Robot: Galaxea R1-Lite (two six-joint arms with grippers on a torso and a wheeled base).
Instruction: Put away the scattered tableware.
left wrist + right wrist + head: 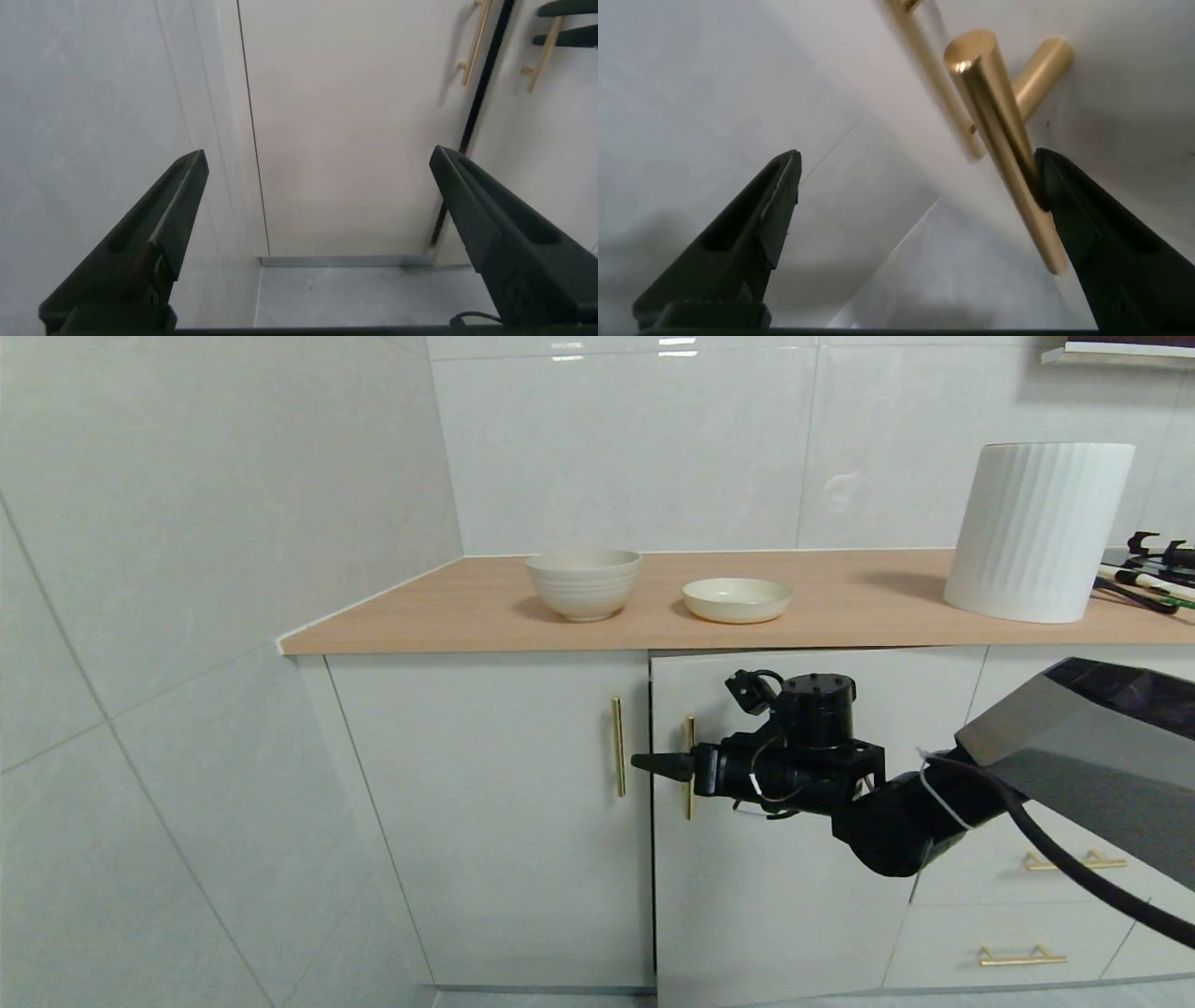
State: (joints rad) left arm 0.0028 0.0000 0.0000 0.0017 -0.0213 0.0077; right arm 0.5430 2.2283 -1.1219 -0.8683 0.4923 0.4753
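White glossy wall tiles (635, 448) back a light wooden countertop (878, 607) that runs into a corner. On it stand a beige ribbed ceramic bowl (583, 583) and, near it toward the robot's right, a shallow cream dish (737, 599); the two are apart and both sit upright. Farther right on the counter is a tall white fluted cylinder (1041, 527), with a few dark pens or tools (1148, 581) lying beside it.

Below the counter are two white cabinet doors, each with a vertical brass bar near their shared seam: the left door handle (617, 747) and the right door handle (689, 733). White drawers with short brass pulls (1061, 863) lie farther right.

The right gripper (667, 766) is level with the right door handle, pointing across the door front toward the seam. In its wrist view the fingers are spread wide and the brass bar (999, 140) lies between them, close against one finger (1083, 243); whether it touches I cannot tell. The left gripper (318, 159) hangs low, fingers spread wide, facing the lower part of the left cabinet door (346, 140) and the grey floor (336, 280)
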